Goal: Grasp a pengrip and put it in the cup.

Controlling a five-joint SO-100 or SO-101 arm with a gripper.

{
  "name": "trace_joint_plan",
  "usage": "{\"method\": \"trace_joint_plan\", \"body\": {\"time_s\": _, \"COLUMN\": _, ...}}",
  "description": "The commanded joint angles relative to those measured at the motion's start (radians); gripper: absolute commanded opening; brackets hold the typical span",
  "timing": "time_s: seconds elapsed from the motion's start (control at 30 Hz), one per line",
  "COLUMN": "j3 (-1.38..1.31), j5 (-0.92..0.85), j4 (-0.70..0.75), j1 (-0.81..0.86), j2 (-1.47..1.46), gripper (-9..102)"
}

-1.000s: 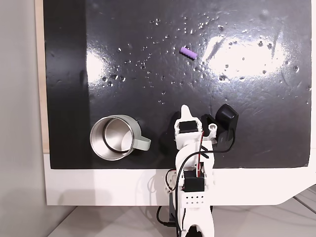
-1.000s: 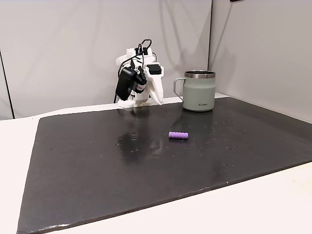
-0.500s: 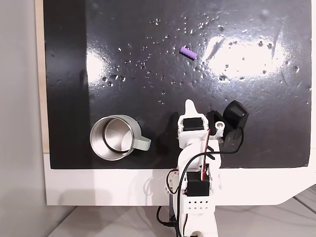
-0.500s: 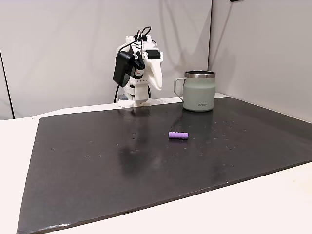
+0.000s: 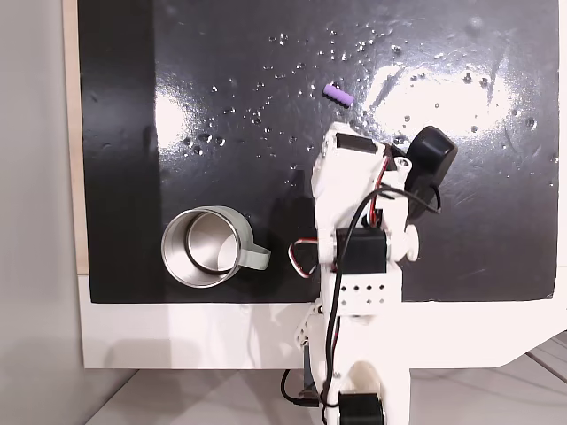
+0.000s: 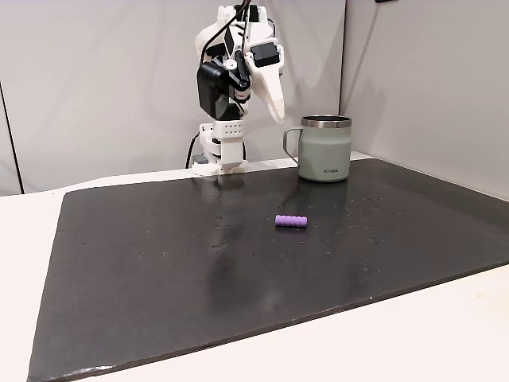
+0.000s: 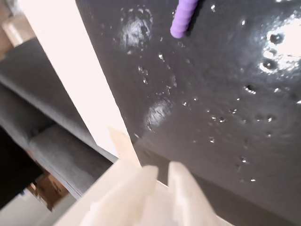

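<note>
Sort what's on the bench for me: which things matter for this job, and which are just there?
Job:
pengrip, lying on the mat
cup, upright, nothing visible inside from above
tool, raised, nothing held

Just there:
black mat
white table

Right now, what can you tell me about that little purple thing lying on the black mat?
The pengrip is a tiny lilac tube, soft-looking, with faint ribs along its length. It lies on its side on the glossy black mat, touching nothing else. In a fixed view from above it sits beyond the arm's raised front end, slightly slanted. The wrist view shows one end of it at the top edge. The steel cup stands well apart from it, and the gripper is above the mat, not holding it.
</note>
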Motion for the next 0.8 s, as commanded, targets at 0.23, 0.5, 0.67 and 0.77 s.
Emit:
{"method": "trace_joint_plan", "body": {"time_s": 0.23, "j3": -0.400, "j5": 0.222, "j4": 0.164, "j1": 0.035, "j2": -0.374, "gripper": 21}}
{"method": "trace_joint_plan", "body": {"time_s": 0.5, "j3": -0.664, "j5": 0.304, "j4": 0.272, "j1": 0.044, "j2": -0.637, "gripper": 24}}
{"method": "trace_joint_plan", "body": {"time_s": 0.67, "j3": -0.845, "j5": 0.318, "j4": 0.331, "j1": 0.049, "j2": -0.813, "gripper": 24}}
{"method": "trace_joint_plan", "body": {"time_s": 0.77, "j3": -0.925, "j5": 0.327, "j4": 0.354, "j1": 0.052, "j2": -0.907, "gripper": 24}}
